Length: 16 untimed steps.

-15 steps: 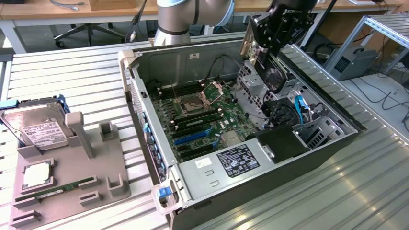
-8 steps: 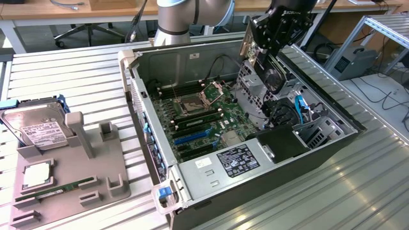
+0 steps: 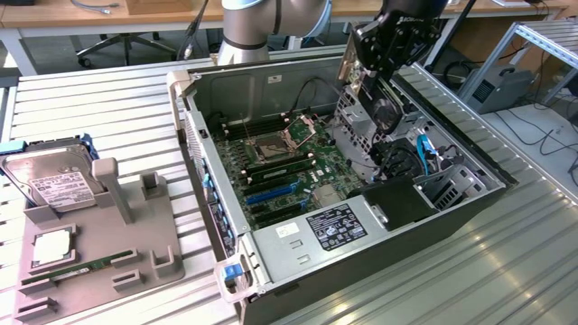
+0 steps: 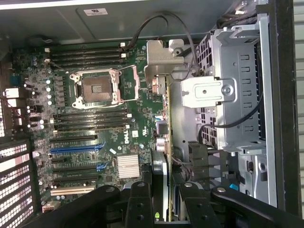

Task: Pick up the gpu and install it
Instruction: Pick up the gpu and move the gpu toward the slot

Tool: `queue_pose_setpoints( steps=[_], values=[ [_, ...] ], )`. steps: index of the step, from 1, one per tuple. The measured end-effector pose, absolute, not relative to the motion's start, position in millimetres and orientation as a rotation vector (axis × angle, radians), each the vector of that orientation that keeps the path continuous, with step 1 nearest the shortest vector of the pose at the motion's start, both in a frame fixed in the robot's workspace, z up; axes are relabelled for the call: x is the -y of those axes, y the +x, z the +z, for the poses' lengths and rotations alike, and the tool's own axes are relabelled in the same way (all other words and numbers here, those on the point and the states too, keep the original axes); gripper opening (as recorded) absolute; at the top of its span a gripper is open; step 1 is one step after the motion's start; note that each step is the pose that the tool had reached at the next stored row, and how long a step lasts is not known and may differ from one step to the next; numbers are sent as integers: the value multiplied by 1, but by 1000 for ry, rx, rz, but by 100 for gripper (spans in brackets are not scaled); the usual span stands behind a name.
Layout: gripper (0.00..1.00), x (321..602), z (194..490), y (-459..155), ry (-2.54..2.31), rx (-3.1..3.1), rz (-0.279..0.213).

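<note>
The gpu (image 3: 378, 108) hangs on edge over the open computer case (image 3: 470, 172), above the drive cage side. My gripper (image 3: 384, 68) is shut on its upper part. In the wrist view the gpu (image 4: 166, 123) shows edge-on as a thin card running away from the gripper (image 4: 166, 194), and its silver end bracket (image 4: 159, 57) is at the far end. Both black fingers (image 4: 140, 202) press against the card's sides. Below lies the motherboard (image 4: 95, 118) with its blue slot (image 4: 76, 148) off to one side of the card.
A grey parts holder (image 3: 99, 244) at the exterior view's left carries a hard drive (image 3: 54, 179), a green RAM stick (image 3: 77, 269) and a silver chip (image 3: 53, 245). Inside the case sit a metal drive cage (image 4: 237, 95), loose black cables (image 4: 156, 23) and a power supply (image 3: 329, 227).
</note>
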<state>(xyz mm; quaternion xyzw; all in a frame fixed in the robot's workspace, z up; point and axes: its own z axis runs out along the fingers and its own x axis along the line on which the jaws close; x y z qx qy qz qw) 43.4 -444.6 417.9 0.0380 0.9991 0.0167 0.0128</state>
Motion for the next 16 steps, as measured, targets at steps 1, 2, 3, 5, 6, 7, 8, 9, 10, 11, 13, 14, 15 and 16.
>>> queue_pose_setpoints(
  steps=[1,2,3,5,6,7,8,9,10,11,13,14,15,16],
  values=[
    [27,445,418,43,118,-3113,52],
    [27,445,417,43,119,-3113,52],
    [27,445,417,43,118,-3113,52],
    [27,445,416,43,119,-3113,52],
    [27,445,416,43,119,-3113,52],
    [27,445,416,43,118,-3113,52],
    [27,445,415,43,118,-3113,52],
    [27,445,415,42,119,-3113,52],
    [27,444,415,42,118,-3113,52],
    [27,444,414,42,118,-3113,52],
    [27,444,413,42,118,-3113,52],
    [27,444,413,42,119,-3113,52],
    [27,444,413,42,119,-3113,52],
    [27,444,413,42,119,-3113,52]
  ],
)
